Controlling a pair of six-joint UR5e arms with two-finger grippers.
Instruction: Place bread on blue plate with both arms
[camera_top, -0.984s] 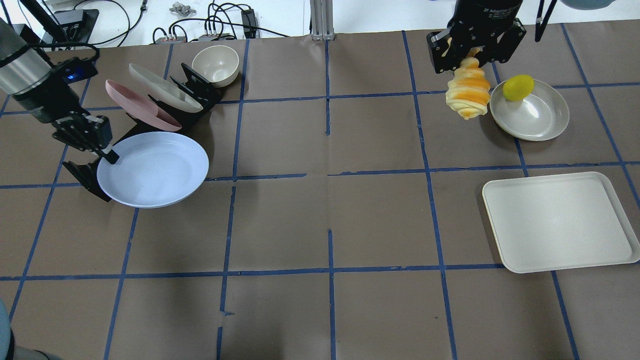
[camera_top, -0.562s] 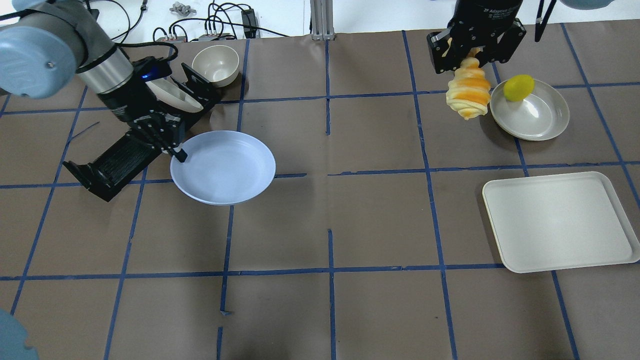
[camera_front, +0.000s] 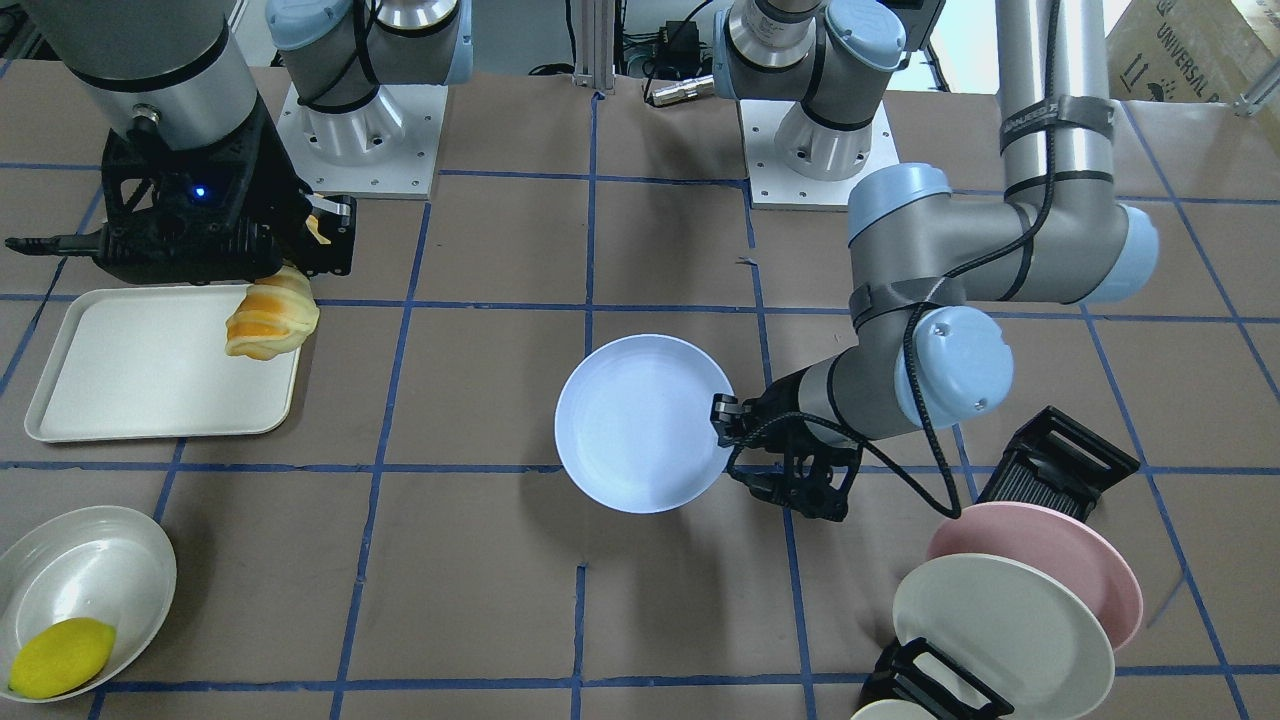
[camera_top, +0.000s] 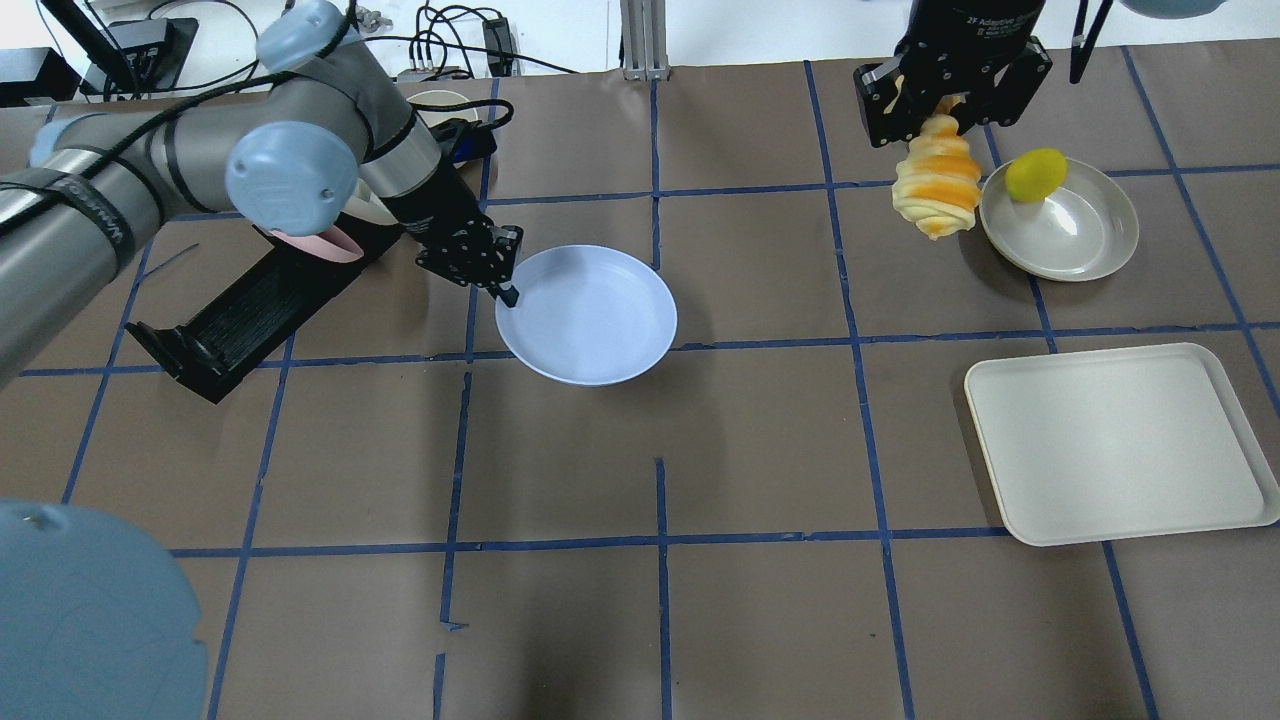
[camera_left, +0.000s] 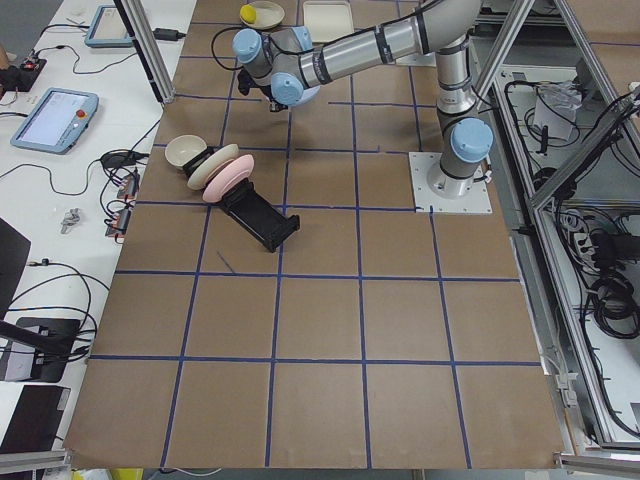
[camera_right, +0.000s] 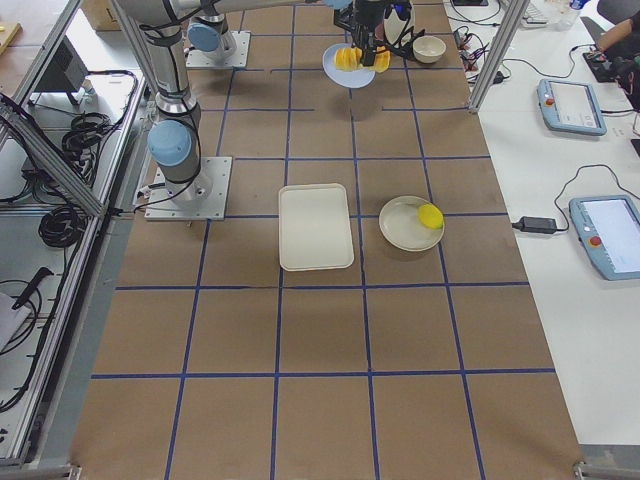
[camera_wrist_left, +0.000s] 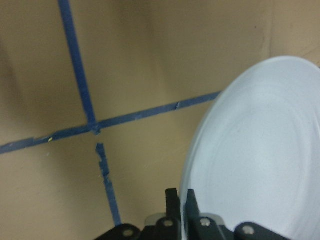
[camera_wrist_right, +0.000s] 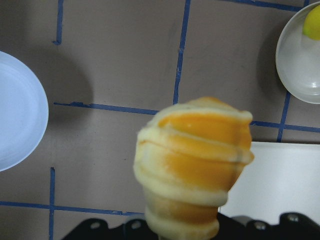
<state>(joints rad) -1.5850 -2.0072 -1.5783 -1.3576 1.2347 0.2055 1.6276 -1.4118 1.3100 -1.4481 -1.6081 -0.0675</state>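
The blue plate (camera_top: 590, 315) hangs above the table's middle-left, pinched at its left rim by my left gripper (camera_top: 505, 293), which is shut on it. The front-facing view shows the plate (camera_front: 640, 425) with the gripper (camera_front: 722, 418) at its right rim, and the left wrist view shows the rim (camera_wrist_left: 260, 160) between the fingers. My right gripper (camera_top: 940, 105) is shut on the top of the bread (camera_top: 937, 185), a cream and orange striped loaf that hangs in the air at the back right. The bread fills the right wrist view (camera_wrist_right: 195, 165), with the plate (camera_wrist_right: 15, 110) at the left edge.
A yellow lemon (camera_top: 1036, 175) lies in a grey-white dish (camera_top: 1085, 240) beside the bread. A cream tray (camera_top: 1120, 445) lies at the right. At the left, a black dish rack (camera_top: 240, 320) holds a pink plate (camera_front: 1050, 545) and a cream plate (camera_front: 1000, 630).
My left arm has carried the blue plate rightward, away from the rack and toward the table's middle. My right gripper and the bread have stayed still.
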